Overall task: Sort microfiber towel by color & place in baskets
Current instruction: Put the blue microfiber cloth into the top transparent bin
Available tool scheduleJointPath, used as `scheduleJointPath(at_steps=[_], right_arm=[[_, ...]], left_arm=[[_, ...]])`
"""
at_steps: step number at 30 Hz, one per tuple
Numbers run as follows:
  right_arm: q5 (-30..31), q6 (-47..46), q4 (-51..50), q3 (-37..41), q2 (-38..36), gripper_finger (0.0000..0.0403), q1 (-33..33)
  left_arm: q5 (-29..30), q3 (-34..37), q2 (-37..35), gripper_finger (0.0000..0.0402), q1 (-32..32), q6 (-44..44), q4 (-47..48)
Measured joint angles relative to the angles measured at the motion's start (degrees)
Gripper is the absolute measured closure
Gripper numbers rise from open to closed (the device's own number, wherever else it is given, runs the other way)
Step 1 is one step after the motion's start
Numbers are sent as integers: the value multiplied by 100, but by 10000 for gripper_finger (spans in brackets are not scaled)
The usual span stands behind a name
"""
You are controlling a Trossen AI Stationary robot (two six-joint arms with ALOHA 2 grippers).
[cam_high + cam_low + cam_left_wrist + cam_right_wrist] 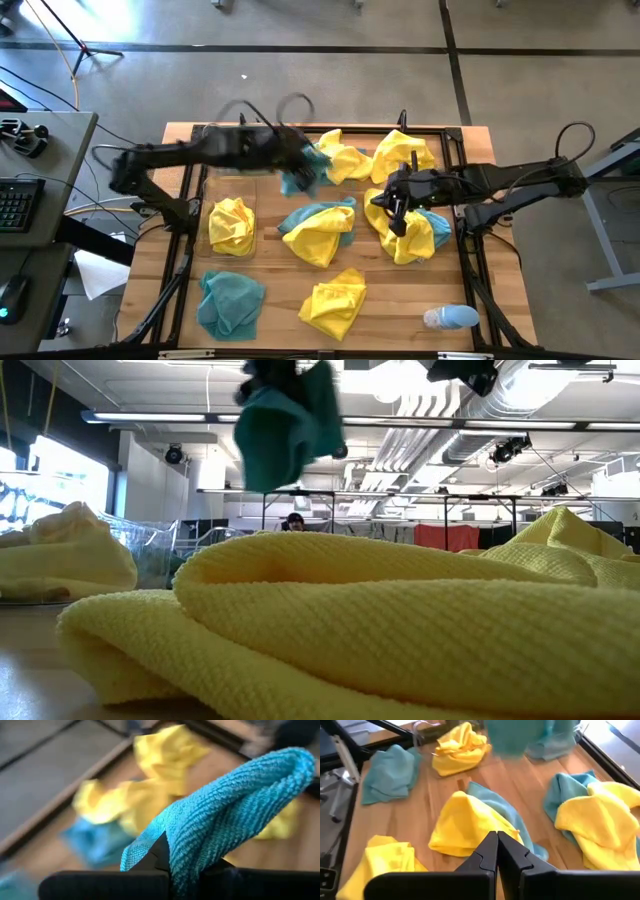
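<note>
My left gripper (296,160) is shut on a teal towel (300,180) above the table's far middle. That towel hangs high in the low view (290,430). My right gripper (393,205) is shut and touches nothing; it hovers over a yellow-and-teal heap (410,232) on the right. In its wrist view (497,842) a yellow towel (465,822) lies below it. One clear basket (250,252) on the left holds a yellow towel (230,225). A second clear basket (228,183) sits behind it, under the left arm. Several more yellow and teal towels lie loose on the wood. My left gripper pinches the teal towel between its two fingers at a bunched fold (175,855); how many layers I cannot tell. The towel is lifted clear of the table and hangs below the gripper (285,455).
Loose towels: teal (230,305) near left, yellow (335,300) near middle, yellow on teal (320,232) in the centre, yellow ones (345,158) (405,152) at the far edge. A pale blue-and-white rounded object (450,318) lies near right. Black frame rails (468,270) border the table.
</note>
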State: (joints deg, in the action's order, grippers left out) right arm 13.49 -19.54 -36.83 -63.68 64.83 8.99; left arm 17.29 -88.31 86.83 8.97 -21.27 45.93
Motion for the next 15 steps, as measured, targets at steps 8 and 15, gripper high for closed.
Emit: scheduleJointPath(at_steps=[8,15], right_arm=[[480,-581,-178,0,424,402,0],[1500,-1087,-172,0,789,402,-2]], left_arm=[[538,612,-1261,400,1593,668,579],[90,2215,-1799,401,2911,1313,-1106]])
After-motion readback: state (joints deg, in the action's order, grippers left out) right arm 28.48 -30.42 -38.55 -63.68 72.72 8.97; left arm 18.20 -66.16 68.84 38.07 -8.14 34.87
